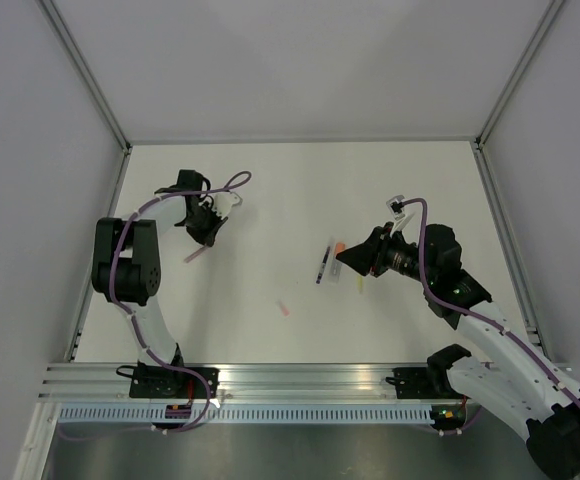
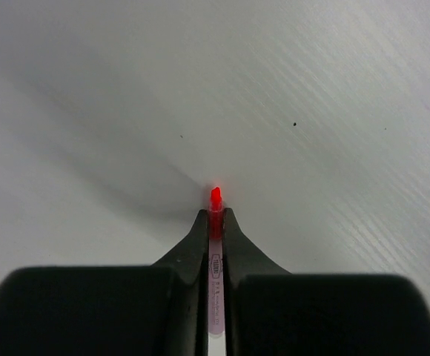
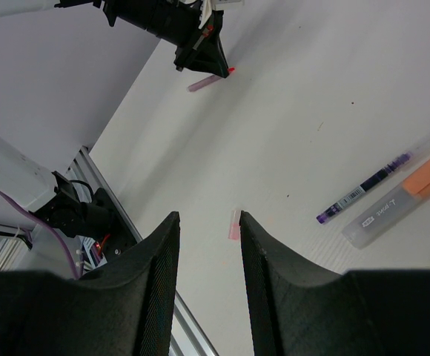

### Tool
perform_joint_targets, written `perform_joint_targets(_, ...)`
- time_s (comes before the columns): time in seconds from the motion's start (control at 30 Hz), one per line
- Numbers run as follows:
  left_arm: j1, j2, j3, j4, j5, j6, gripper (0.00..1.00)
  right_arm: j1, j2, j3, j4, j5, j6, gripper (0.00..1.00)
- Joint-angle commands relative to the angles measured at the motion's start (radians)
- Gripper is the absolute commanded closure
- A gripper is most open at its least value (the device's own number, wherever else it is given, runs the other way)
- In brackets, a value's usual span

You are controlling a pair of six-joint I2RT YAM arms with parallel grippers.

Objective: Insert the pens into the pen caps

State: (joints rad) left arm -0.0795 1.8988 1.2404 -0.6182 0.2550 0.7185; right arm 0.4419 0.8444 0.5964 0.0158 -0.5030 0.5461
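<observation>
My left gripper [image 1: 206, 238] is shut on the pink pen [image 2: 215, 282], whose red tip [image 2: 215, 197] sticks out past the fingertips just above the table. The pen's rear end shows below the gripper in the top view [image 1: 195, 256]. My right gripper [image 3: 207, 219] is open and empty, hovering high above the table near the pen with an orange end; the pale pink cap [image 3: 234, 225] lies on the table [image 1: 284, 309] well off to the front left of the fingertips. The dark purple pen [image 3: 363, 189] and the grey pen with an orange end [image 3: 400, 202] lie side by side to the right. A yellow pen [image 1: 360, 283] lies beside the right gripper [image 1: 344, 262].
The white table [image 1: 270, 190] is walled by pale panels with metal posts. An aluminium rail [image 1: 290, 378] runs along the near edge with both arm bases on it. The left arm and its gripper [image 3: 193, 37] show at the top of the right wrist view.
</observation>
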Motion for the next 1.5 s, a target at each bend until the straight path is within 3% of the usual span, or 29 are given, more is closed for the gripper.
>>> perform_joint_targets(0.0,-0.005,0.048,-0.059,-0.109,0.016,-0.040,0.98,0.001,-0.010,0.011,0.041,-0.009,-0.011,0.57)
perform_joint_targets(0.23,-0.005,-0.140,-0.076,-0.028,0.275,-0.191,0.98,0.001,0.008,-0.015,0.108,-0.038,-0.003,0.53)
perform_joint_targets(0.37,-0.005,-0.326,-0.125,0.110,0.506,-0.418,0.98,0.003,0.028,-0.009,0.154,-0.055,-0.020,0.46)
perform_joint_targets(0.43,-0.006,-0.429,-0.221,0.321,0.587,-0.543,0.98,0.009,0.056,-0.006,0.196,-0.061,-0.020,0.43)
perform_joint_targets(0.47,-0.008,-0.540,-0.263,0.418,0.642,-0.694,0.98,0.026,0.067,-0.004,0.214,-0.063,-0.020,0.41)
perform_joint_targets(0.5,-0.009,-0.593,-0.356,0.521,0.661,-0.782,0.98,0.038,0.096,0.005,0.239,-0.063,-0.021,0.40)
perform_joint_targets(0.53,-0.016,-0.642,-0.402,0.736,0.667,-0.873,0.98,0.073,0.114,0.012,0.249,-0.060,-0.026,0.39)
perform_joint_targets(0.57,-0.017,-0.723,-0.441,0.827,0.671,-1.036,0.98,0.096,0.130,0.020,0.263,-0.057,-0.032,0.38)
perform_joint_targets(0.63,-0.031,-0.773,-0.527,1.046,0.678,-1.176,0.98,0.197,0.182,0.055,0.291,-0.023,-0.052,0.36)
perform_joint_targets(0.67,-0.042,-0.806,-0.545,1.102,0.682,-1.290,0.98,0.233,0.197,0.075,0.288,-0.005,-0.089,0.35)
perform_joint_targets(0.77,-0.084,-0.849,-0.594,1.235,0.669,-1.425,0.98,0.325,0.261,0.140,0.292,0.076,-0.110,0.35)
perform_joint_targets(0.97,-0.147,-0.984,-0.708,1.397,0.577,-1.547,0.98,0.377,0.389,0.209,0.381,0.118,-0.094,0.35)
perform_joint_targets(1.0,-0.157,-1.016,-0.740,1.425,0.560,-1.603,0.98,0.415,0.453,0.247,0.406,0.129,-0.113,0.40)
perform_joint_targets(1.47,-0.167,-1.103,-0.780,1.371,0.547,-1.515,0.98,0.481,0.561,0.267,0.567,0.144,-0.094,0.44)
